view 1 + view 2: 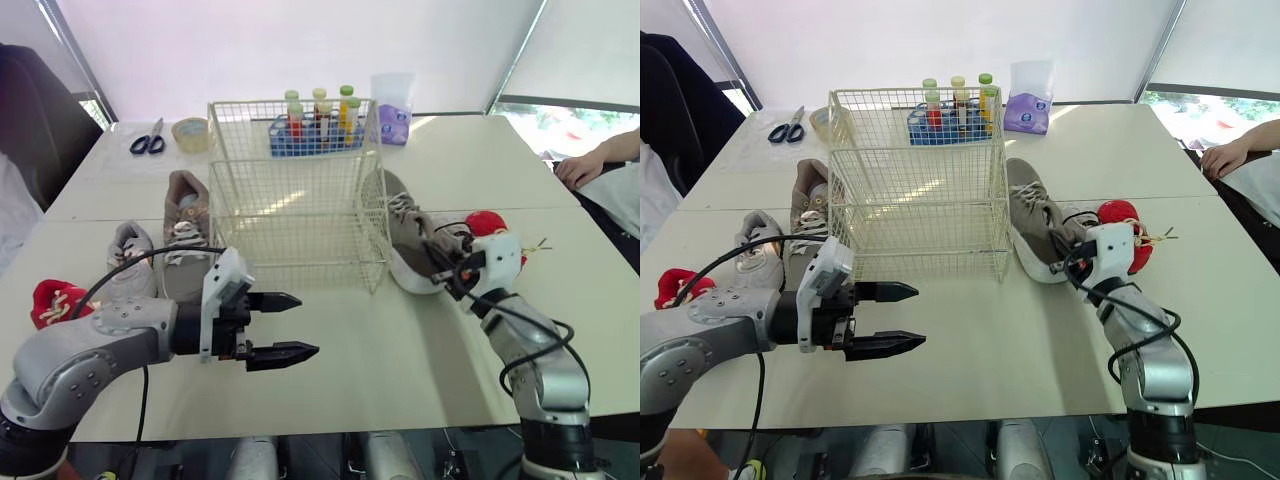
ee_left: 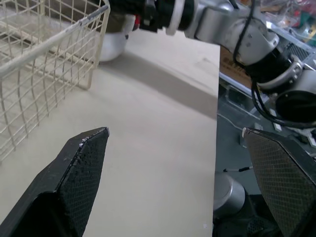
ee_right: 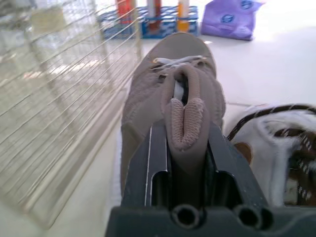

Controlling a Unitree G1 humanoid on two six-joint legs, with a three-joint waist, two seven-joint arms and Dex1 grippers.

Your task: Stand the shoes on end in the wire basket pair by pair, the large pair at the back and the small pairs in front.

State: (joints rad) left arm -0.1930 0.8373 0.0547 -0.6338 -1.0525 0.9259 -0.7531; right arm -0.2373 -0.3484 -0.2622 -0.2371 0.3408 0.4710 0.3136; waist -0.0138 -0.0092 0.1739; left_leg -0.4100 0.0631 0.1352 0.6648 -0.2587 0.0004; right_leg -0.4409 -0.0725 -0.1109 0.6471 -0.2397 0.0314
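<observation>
Right wrist view, nearest: right gripper [image 3: 183, 132], fingers clamped on padded heel collar of large taupe shoe [image 3: 168, 84], toe pointing away, sole on surface [image 1: 380, 340], just beside right wall of wire basket [image 1: 290, 225]. Level with it across the front: left gripper [image 1: 306, 325], fingers spread wide, holding nothing, hovering over bare surface ahead of basket. Shoe judged light and soft: knit upper and collar likely to squash and let the toe droop or swing from a heel-only pinch. Stiffer hold expected low on heel counter or along sole edge, so best pinched deep there before tipping up on end. Just beside held shoe, small white-and-brown shoe [image 3: 276, 143]; small red shoe [image 1: 487, 222] next to that. Left of basket: matching large taupe shoe [image 1: 185, 230], small grey shoe [image 1: 130, 255] beside it, second small red shoe [image 1: 55, 300] further out. No shoe in basket yet; large pair due first, at back. Farthest: scissors [image 1: 148, 140], tape roll [image 1: 189, 133], tube rack [image 1: 315, 130], purple packet [image 1: 393, 122].
</observation>
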